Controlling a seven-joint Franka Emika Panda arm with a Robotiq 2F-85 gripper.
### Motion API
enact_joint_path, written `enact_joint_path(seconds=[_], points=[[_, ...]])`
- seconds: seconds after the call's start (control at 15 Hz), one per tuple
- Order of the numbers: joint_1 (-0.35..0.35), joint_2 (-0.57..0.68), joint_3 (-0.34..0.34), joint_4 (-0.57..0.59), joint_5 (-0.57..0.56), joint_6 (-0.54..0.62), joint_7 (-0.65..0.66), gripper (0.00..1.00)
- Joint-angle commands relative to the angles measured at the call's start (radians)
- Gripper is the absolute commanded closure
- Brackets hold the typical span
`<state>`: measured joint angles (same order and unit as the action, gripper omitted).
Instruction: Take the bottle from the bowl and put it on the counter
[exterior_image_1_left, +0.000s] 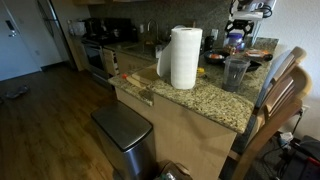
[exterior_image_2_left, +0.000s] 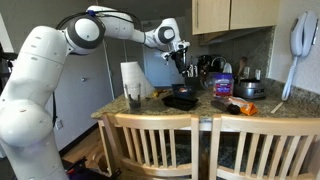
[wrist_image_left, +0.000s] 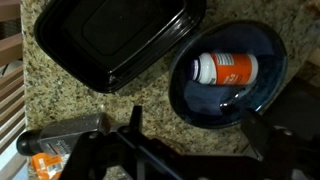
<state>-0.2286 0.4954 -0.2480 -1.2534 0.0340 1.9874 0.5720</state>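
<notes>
Low in the wrist view, end effector (wrist_image_left: 192, 118): we see its fingers spread wide, released, nothing between them.
Bottle (wrist_image_left: 225, 68): right of centre, lying on its side inside the bowl, dark cap to the left, orange label.
Bowl (wrist_image_left: 265, 45): dark blue, filling the right half of the frame.
Tray (wrist_image_left: 110, 40): black, upper left, just beside the bowl.
Tabletop (wrist_image_left: 60, 100): speckled granite; we see bowl and tray resting on it.

White rounded arm (exterior_image_2_left: 38, 95) (dark joints (exterior_image_2_left: 86, 31)), black claw (exterior_image_2_left: 188, 70).
</notes>
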Motion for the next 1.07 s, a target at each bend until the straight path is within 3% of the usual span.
enact_joint_path(seconds=[0.0,0.2,0.27,0.33,0.6,0.67,1.0], points=[[-0.04,0.079,0.051,0.066,0.055,-0.047,-0.191,0.0],[-0.07,0.143,0.084,0.104,0.089,-0.071,-0.36,0.0],[-0.066,0.167,0.082,0.132,0.07,-0.126,-0.389,0.0],[-0.036,0.114,0.058,0.049,0.06,-0.045,-0.309,0.0],[-0.044,0.156,0.062,0.094,0.06,-0.086,-0.362,0.0],[-0.077,0.166,0.103,0.143,0.076,-0.188,-0.49,0.0],[-0.096,0.181,0.149,0.225,0.08,-0.351,-0.704,0.0]])
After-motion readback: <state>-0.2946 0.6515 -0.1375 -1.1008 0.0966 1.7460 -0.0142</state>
